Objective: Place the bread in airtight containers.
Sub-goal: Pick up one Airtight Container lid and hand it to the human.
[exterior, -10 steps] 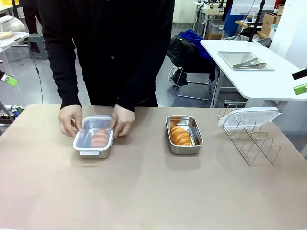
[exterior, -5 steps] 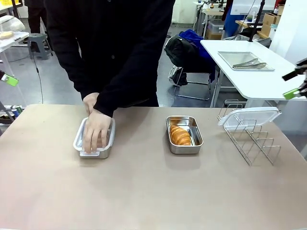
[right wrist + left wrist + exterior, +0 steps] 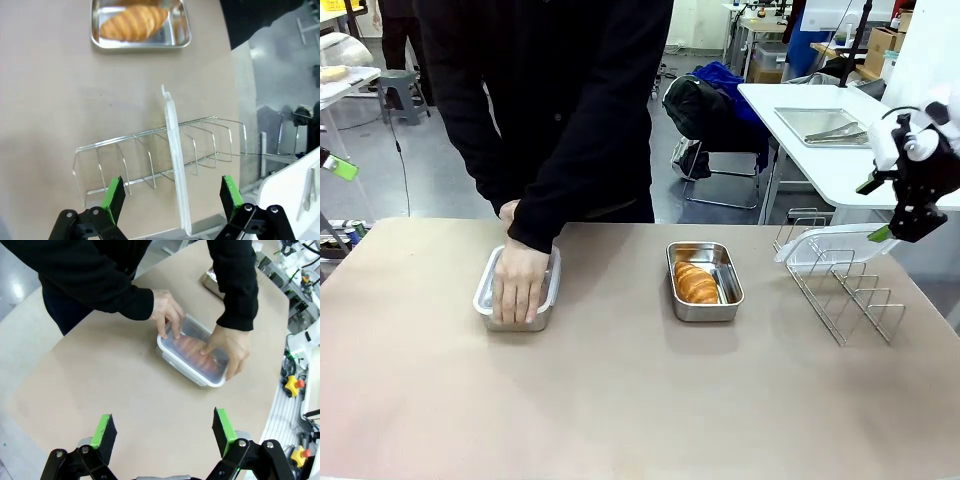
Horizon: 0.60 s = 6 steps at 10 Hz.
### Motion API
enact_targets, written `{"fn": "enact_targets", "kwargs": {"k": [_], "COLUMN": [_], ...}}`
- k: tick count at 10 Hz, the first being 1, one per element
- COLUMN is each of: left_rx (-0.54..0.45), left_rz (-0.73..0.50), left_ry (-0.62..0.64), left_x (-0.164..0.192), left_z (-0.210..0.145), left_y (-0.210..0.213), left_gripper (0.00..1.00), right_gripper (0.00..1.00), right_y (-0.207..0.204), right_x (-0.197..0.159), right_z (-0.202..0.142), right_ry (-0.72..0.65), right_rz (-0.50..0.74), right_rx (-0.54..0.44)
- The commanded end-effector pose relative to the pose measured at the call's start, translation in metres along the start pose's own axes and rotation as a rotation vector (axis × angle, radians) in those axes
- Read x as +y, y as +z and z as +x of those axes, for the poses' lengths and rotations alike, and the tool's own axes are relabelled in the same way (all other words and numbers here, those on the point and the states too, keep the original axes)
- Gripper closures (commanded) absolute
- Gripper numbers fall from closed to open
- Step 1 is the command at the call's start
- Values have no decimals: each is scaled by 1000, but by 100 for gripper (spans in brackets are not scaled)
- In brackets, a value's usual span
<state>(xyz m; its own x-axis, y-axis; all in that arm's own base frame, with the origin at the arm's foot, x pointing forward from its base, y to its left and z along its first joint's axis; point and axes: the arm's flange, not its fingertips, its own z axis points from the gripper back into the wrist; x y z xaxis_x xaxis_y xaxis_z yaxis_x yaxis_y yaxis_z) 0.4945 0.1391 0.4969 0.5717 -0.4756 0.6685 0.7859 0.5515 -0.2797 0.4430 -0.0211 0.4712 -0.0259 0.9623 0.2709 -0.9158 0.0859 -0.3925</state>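
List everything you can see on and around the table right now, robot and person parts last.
Steel containers: two, shiny; lidded one table left under the person's hands, open one centre.
Bread: two, golden-brown; one under the lid, one in the open container.
Loose lid: one, translucent, on the wire rack.
Wire rack: one, silver, table right.
Table: one, beige.
Person's hands: two; one pressing the lid, other at its far end.
Left gripper: jaws open, above the table.
Right gripper: jaws open, above the rack.
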Motion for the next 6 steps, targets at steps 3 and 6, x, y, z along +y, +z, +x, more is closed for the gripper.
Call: {"fn": "enact_targets", "kwargs": {"k": [3, 6], "left_rx": [9, 9], "left_rz": [-1, -1], "left_ry": [-10, -10], "left_x": [-3, -3], "left_z": [1, 1], "left_y": [0, 0], "left_gripper": [0, 0], "right_gripper": [0, 0], "right_y": [-42, -64], "right_x": [-8, -20], "right_z": [-1, 0], "right_ry": [101, 110], "right_rz": [-27, 0], "right_rx": [104, 149]}}
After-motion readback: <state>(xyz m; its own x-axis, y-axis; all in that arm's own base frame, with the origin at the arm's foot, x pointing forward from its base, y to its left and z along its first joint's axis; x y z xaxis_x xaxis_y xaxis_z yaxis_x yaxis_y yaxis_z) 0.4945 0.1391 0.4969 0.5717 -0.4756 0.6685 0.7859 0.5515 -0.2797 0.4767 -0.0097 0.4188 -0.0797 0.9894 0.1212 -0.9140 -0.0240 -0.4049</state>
